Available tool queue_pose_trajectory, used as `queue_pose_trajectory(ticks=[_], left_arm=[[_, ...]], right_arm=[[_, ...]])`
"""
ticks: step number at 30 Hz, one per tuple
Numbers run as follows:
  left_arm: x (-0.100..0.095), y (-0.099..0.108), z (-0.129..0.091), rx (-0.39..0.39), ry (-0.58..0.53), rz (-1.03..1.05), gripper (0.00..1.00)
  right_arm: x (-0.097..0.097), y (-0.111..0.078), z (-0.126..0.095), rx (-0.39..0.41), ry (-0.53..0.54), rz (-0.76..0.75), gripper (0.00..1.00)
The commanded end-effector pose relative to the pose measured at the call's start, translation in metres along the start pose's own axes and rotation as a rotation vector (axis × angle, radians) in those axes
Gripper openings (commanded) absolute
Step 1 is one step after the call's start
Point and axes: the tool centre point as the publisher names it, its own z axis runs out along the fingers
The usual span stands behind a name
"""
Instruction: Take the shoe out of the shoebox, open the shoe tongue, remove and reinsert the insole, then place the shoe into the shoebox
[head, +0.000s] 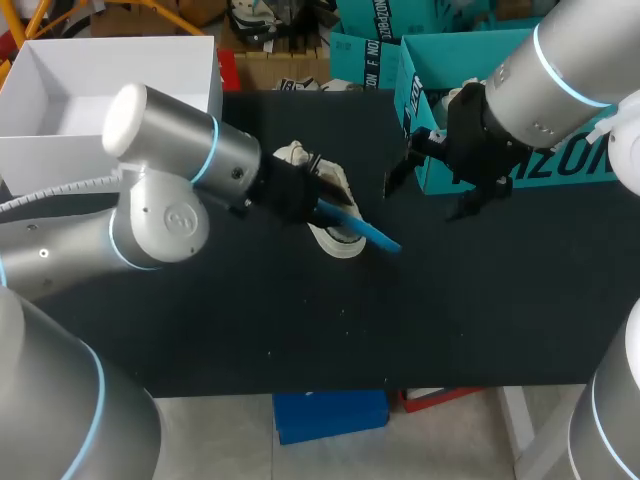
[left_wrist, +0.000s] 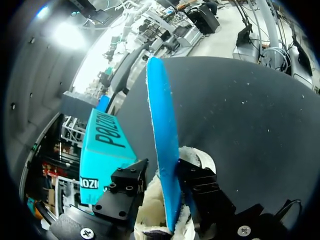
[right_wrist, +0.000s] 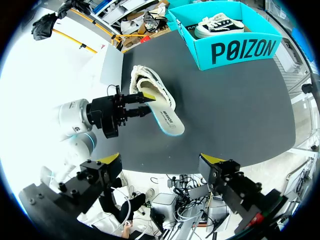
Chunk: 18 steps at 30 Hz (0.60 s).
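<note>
Our left end effector (left_wrist: 165, 178) pinches the insole (left_wrist: 161, 130) over the shoe (head: 338, 243) on the desk (head: 300, 320); our right end effector (right_wrist: 162, 165) gapes empty near the shoebox (head: 530, 170). Reinserting and boxing seem left.

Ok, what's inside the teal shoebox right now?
A black-and-white sneaker lies in the teal shoebox; the floor under it is hidden. The insole is outside, in the left gripper.
</note>
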Motion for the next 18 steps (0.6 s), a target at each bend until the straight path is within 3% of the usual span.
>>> queue_pose_trajectory(ticks=[1,10,18], left_arm=[[0.001,0.003,-0.01,-0.026,0.023,0.004,0.34],[0.001,0.01,-0.019,-0.064,0.067,0.017,0.33],[0.008,0.003,-0.004,-0.057,0.157,0.034,0.31]], right_arm=[[0.001,0.0,0.001,0.0,-0.002,0.001,1.0],[0.001,0.0,0.001,0.0,-0.002,0.001,1.0],[0.001,0.0,0.001,0.0,-0.002,0.001,1.0]])
